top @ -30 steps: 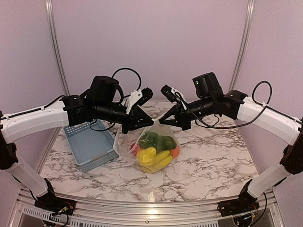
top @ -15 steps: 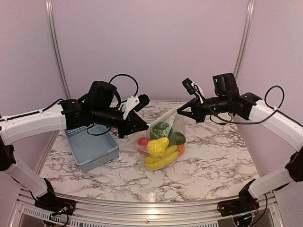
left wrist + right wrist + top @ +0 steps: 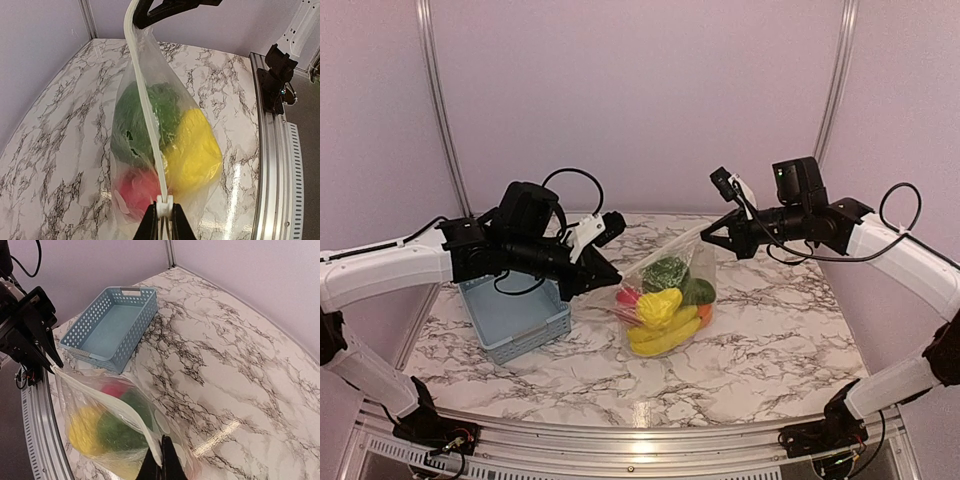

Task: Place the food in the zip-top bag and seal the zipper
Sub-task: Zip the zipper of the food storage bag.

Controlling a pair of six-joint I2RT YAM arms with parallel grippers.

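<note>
The zip-top bag [image 3: 686, 268] hangs stretched between my two grippers, its bottom resting on the table. Inside is the food: a yellow piece [image 3: 658, 306], a green one [image 3: 665, 272], a red one [image 3: 628, 297] and an orange one [image 3: 704, 312]. My left gripper [image 3: 611, 281] is shut on the white slider [image 3: 165, 206] at the near end of the zipper [image 3: 146, 105]. My right gripper [image 3: 708, 233] is shut on the other end of the zipper [image 3: 125, 410]. The zipper strip runs taut between them, and whether it is sealed along its length cannot be told.
The grey-blue slotted basket [image 3: 515, 315] stands to the left of the bag, under my left arm; it also shows in the right wrist view [image 3: 111, 326] with nothing in it. The marble table [image 3: 770, 330] ends at a metal rail [image 3: 272, 150] along its edge.
The grippers have drawn apart: the right one went right with its end of the bag, the left one left and down along the zipper. The bag now hangs stretched.
</note>
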